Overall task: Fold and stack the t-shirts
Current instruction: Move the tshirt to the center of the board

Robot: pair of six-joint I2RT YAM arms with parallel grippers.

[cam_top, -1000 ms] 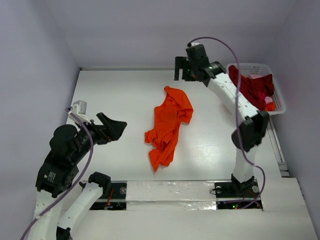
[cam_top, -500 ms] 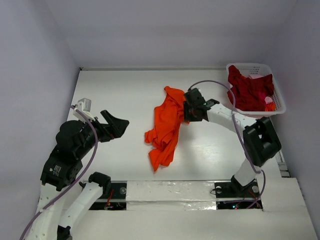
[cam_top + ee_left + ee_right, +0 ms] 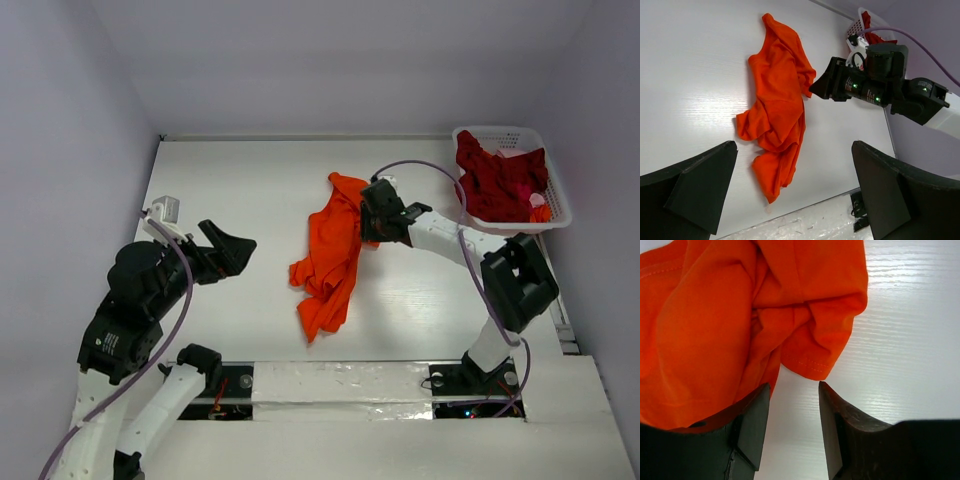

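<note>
A bright orange t-shirt (image 3: 335, 250) lies crumpled in the middle of the table, also in the left wrist view (image 3: 777, 100). Dark red t-shirts (image 3: 495, 180) are heaped in the white basket (image 3: 560, 215) at the back right. My right gripper (image 3: 372, 215) is low at the orange shirt's upper right edge. Its jaws (image 3: 793, 385) stand partly open with only bare table between them, and a sleeve hem (image 3: 812, 367) sits just ahead of the tips. My left gripper (image 3: 232, 250) hovers wide open (image 3: 794, 150) to the left of the shirt, holding nothing.
The basket (image 3: 856, 25) stands against the right wall at the table's far corner. Walls close in the table at the left, back and right. A taped strip (image 3: 340, 385) runs along the near edge between the arm bases.
My right arm swung down from the back of the table to the orange shirt's right edge, and its jaws narrowed. The left arm has barely moved.
</note>
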